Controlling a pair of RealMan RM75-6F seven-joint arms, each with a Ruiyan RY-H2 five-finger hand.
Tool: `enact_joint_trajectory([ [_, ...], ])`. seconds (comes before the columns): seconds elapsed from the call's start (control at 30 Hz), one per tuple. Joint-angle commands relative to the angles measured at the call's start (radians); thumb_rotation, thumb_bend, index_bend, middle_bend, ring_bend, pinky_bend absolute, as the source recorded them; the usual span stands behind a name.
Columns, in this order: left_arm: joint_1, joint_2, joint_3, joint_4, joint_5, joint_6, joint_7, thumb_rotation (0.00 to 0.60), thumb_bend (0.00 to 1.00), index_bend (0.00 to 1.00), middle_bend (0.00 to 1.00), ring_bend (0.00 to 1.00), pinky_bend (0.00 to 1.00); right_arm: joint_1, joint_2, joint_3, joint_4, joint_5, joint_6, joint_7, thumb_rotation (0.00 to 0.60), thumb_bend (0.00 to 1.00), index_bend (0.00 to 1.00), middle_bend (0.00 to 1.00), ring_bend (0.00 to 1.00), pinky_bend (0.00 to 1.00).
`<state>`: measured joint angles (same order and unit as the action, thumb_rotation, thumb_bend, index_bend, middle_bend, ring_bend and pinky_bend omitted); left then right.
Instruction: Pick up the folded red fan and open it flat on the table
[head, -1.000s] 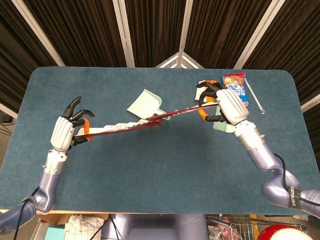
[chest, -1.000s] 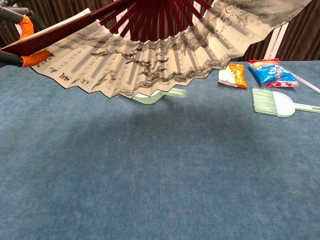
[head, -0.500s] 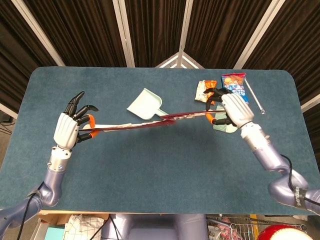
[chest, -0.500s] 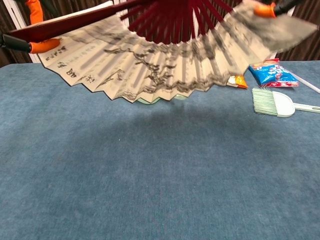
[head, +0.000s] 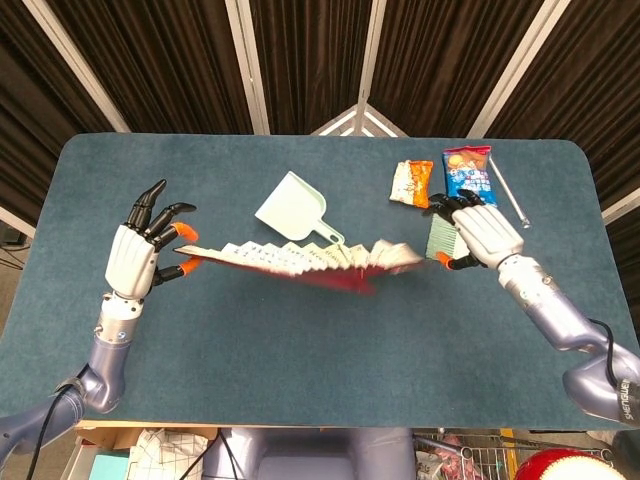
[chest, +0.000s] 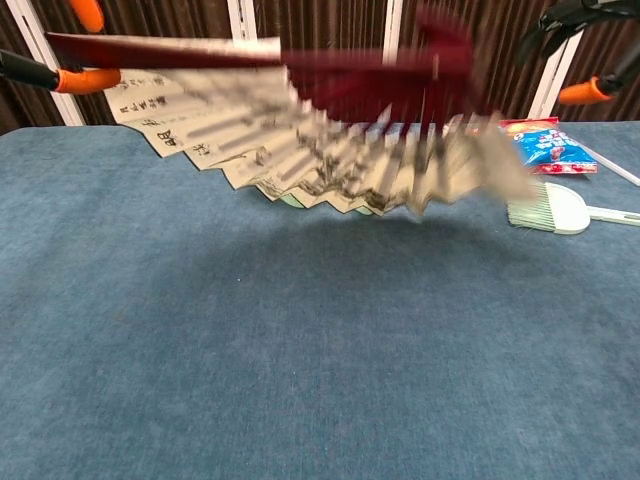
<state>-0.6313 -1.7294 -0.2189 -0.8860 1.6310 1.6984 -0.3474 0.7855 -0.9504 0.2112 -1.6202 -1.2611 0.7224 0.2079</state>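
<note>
Neither robot hand is now gripping the red fan: the left robot hand has opened around the fan's outer rib near the desk's left edge, other fingers spread. The right robot hand, which was holding the opposite rib half a second ago, is now released, fingers apart, above the brush near the right edge. The fan is falling spread above the desk's middle, its right end dropping and blurred. Judgement: the spreading step is complete; the fan settling flat is remaining. The desk is carrying blue felt, a green dustpan, two snack packets and a rod toward the far right corner. Dark curtains are closing the room behind.
</note>
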Motion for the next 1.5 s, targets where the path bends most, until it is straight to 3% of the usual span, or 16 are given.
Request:
enact_joint_trajectory([
  [0.03, 0.005, 0.034, 0.015, -0.046, -0.001, -0.024, -0.024, 0.6, 0.13, 0.25, 0.07, 0.0, 0.01, 0.0, 0.017, -0.002, -0.017, 0.016, -0.003, -0.018, 0.6, 0.29, 0.04, 0.08, 0.12, 0.02],
  [0.17, 0.021, 0.098, 0.037, -0.127, 0.001, -0.049, -0.054, 0.6, 0.12, 0.2, 0.0, 0.0, 0.0, -0.001, 0.038, -0.004, -0.033, 0.036, -0.021, -0.027, 0.6, 0.26, 0.0, 0.07, 0.1, 0.01],
  [0.47, 0.07, 0.233, 0.073, -0.283, 0.007, -0.064, -0.006, 0.6, 0.09, 0.17, 0.0, 0.0, 0.0, -0.006, 0.066, -0.01, -0.078, 0.044, -0.068, 0.007, 0.6, 0.23, 0.0, 0.05, 0.08, 0.0],
  [0.73, 0.188, 0.396, 0.048, -0.439, -0.097, -0.022, 0.079, 0.6, 0.1, 0.17, 0.0, 0.0, 0.0, -0.051, 0.011, 0.058, -0.083, -0.056, 0.021, 0.319, 0.6, 0.23, 0.0, 0.05, 0.09, 0.0],
  [0.8, 0.241, 0.453, 0.059, -0.504, -0.147, -0.026, 0.149, 0.6, 0.14, 0.17, 0.0, 0.0, 0.0, -0.061, 0.007, 0.049, -0.053, -0.081, 0.052, 0.281, 0.6, 0.23, 0.01, 0.05, 0.1, 0.0],
  [0.9, 0.351, 0.535, 0.074, -0.597, -0.241, 0.025, 0.314, 0.6, 0.18, 0.18, 0.01, 0.0, 0.0, -0.106, 0.0, 0.024, -0.027, -0.076, 0.155, 0.091, 0.6, 0.23, 0.07, 0.05, 0.1, 0.0],
  [1.03, 0.472, 0.602, 0.104, -0.693, -0.341, 0.073, 0.442, 0.6, 0.18, 0.21, 0.01, 0.0, 0.0, -0.208, -0.025, -0.008, -0.095, -0.001, 0.314, -0.087, 0.6, 0.23, 0.16, 0.05, 0.12, 0.0],
  [1.2, 0.566, 0.728, 0.166, -0.822, -0.431, -0.012, 0.419, 0.6, 0.2, 0.21, 0.0, 0.0, 0.0, -0.357, -0.057, -0.099, -0.164, -0.033, 0.497, -0.181, 0.6, 0.23, 0.22, 0.06, 0.14, 0.0],
  [1.37, 0.613, 0.769, 0.174, -0.815, -0.437, -0.024, 0.341, 0.6, 0.2, 0.19, 0.0, 0.0, 0.0, -0.471, -0.1, -0.166, -0.13, -0.105, 0.629, -0.178, 0.6, 0.23, 0.23, 0.06, 0.14, 0.0],
  [1.5, 0.643, 0.789, 0.177, -0.836, -0.447, -0.021, 0.334, 0.6, 0.2, 0.16, 0.0, 0.0, 0.0, -0.529, -0.12, -0.189, -0.092, -0.145, 0.704, -0.174, 0.6, 0.23, 0.23, 0.06, 0.14, 0.0],
])
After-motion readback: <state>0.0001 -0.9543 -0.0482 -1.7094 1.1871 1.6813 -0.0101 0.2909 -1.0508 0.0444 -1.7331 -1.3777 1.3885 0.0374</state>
